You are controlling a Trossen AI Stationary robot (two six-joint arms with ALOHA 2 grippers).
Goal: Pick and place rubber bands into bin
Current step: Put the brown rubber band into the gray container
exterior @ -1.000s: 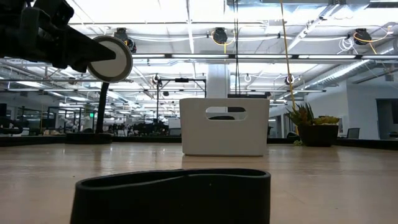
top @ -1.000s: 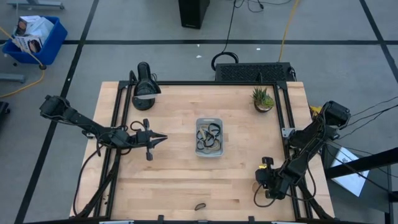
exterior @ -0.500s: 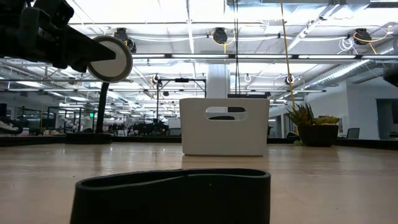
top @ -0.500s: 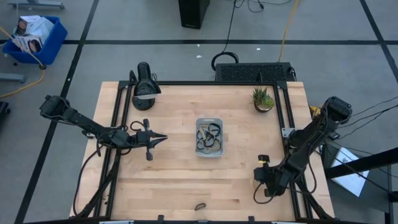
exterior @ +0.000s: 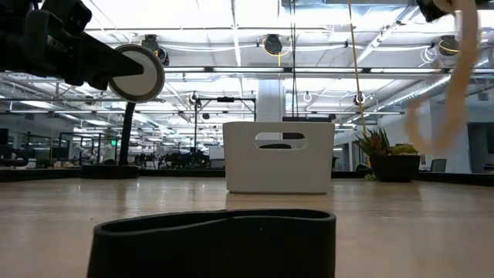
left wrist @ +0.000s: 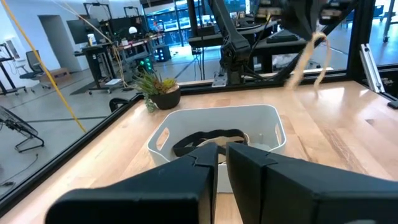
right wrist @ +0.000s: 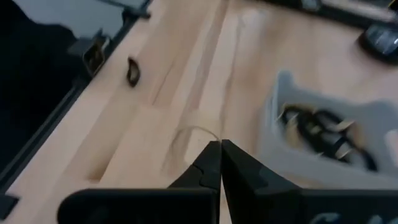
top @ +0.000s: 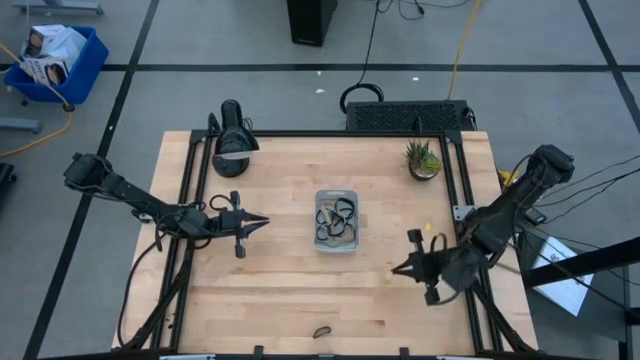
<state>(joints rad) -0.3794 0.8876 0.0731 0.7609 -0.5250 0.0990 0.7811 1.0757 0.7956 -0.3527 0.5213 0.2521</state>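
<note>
The pale translucent bin (top: pixel 336 221) stands mid-table with several dark and tan rubber bands (left wrist: pixel 208 138) inside; it also shows in the low view (exterior: pixel 278 157). My right gripper (top: pixel 398 268) is to the right of the bin and nearer the table's near edge. It is raised, points toward the table's left and is shut on a tan rubber band (exterior: pixel 457 85). A small dark band (top: pixel 322 331) lies flat on the table by the near edge. My left gripper (top: pixel 262 222) is slightly open and empty, left of the bin, pointing at it. My right gripper pinches the tan band between its two fingertips (right wrist: pixel 211 152), at one spot on the thin loop (right wrist: pixel 214 138). The rest of the loop hangs slack below the fingers (left wrist: pixel 306 55), clear of the table.
A small potted plant (top: pixel 423 158) stands at the far right, a black round device (top: pixel 232 135) at the far left. Black rails (top: pixel 458 190) run along the table's sides. A large blue crate (top: pixel 55 55) sits on the floor off the table.
My right gripper has risen from the table's near right corner and gone toward the bin, turning from pointing down to pointing toward the table's left. The tan band has come up with it and now swings clear of the table.
</note>
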